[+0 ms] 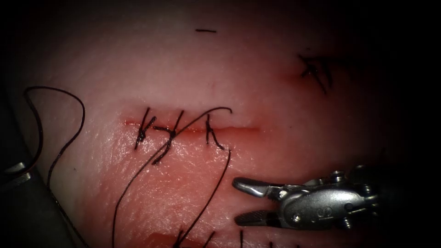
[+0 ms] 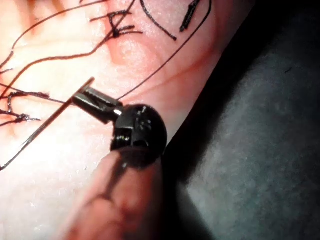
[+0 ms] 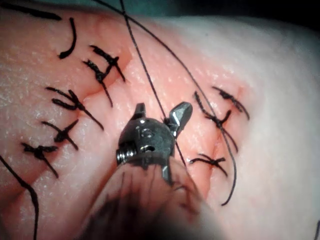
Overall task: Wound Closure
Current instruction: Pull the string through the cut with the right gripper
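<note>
The cut [image 1: 239, 130] runs across the tissue [image 1: 151, 73], and three dark stitches [image 1: 172, 132] close its left part. Below the cut's right end, my right tool [image 1: 236, 201] hovers with its jaws open and nothing in them; in the right wrist view [image 3: 162, 107] the thread [image 3: 150, 85] lies on the tissue beneath it. My left tool [image 1: 16, 172] sits at the tissue's left border. Its jaws [image 2: 85, 96] are shut on the needle [image 2: 55, 117] near one end, and the needle is out of the tissue. A long thread [image 1: 138, 177] trails from the stitches toward the lower edge and loops on the left [image 1: 83, 115].
An older stitched spot [image 1: 314, 69] lies at the upper right, and a short cut end of thread [image 1: 205, 31] above the cut. More stitches [image 1: 206, 239] line the lower edge. Red fluid [image 1: 151, 183] wets the tissue below the cut. Dark cloth [image 2: 260, 150] borders the tissue.
</note>
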Action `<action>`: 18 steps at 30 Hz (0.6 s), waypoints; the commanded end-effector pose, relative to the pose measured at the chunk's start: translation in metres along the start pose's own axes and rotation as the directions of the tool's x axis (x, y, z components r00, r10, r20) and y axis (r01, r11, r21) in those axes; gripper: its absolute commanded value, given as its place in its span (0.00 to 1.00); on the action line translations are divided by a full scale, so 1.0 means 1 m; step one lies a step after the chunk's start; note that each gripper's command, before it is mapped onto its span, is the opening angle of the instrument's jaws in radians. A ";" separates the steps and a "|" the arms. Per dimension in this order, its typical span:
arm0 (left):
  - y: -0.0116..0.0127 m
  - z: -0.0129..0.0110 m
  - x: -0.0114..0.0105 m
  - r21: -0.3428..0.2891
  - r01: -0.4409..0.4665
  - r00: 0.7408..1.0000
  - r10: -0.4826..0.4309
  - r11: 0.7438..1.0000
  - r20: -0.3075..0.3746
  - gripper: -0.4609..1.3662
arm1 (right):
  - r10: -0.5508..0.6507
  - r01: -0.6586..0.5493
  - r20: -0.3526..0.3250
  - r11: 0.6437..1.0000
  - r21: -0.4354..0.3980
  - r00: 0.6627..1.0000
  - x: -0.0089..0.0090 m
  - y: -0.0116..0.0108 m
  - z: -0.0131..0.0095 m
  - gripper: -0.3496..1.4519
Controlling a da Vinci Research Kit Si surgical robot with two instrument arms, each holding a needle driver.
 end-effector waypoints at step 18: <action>0.0001 -0.0005 -0.0001 0.003 -0.002 1.000 0.002 1.000 -0.001 0.06 | -0.059 0.059 0.028 0.998 -0.018 0.998 -0.0088 -0.0007 0.0059 0.85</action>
